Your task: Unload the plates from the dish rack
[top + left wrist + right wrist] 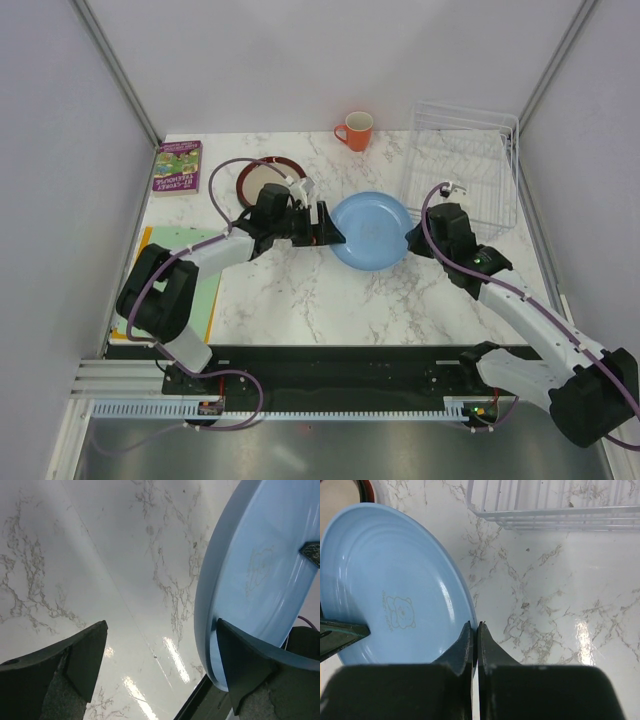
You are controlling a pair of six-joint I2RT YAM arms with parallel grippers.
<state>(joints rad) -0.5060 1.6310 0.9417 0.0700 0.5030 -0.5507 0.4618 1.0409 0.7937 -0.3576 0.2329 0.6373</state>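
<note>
The light blue plate (370, 230) is mid-table, held by its right rim in my shut right gripper (412, 240); the right wrist view shows the fingertips (474, 626) pinched on the rim of the plate (390, 590). My left gripper (330, 232) is open at the plate's left rim. In the left wrist view the plate's (260, 570) edge sits between the fingers (245, 665), close to the right one. A cream plate with a dark red rim (262, 178) lies behind the left arm. The white wire dish rack (465, 170) at the back right holds no plates. The red patterned plate is out of view.
An orange mug (354, 130) stands at the back, between the cream plate and the rack. A purple book (177, 167) lies at the back left. A green and yellow mat (205, 295) lies at the table's left edge. Grey walls close in on both sides.
</note>
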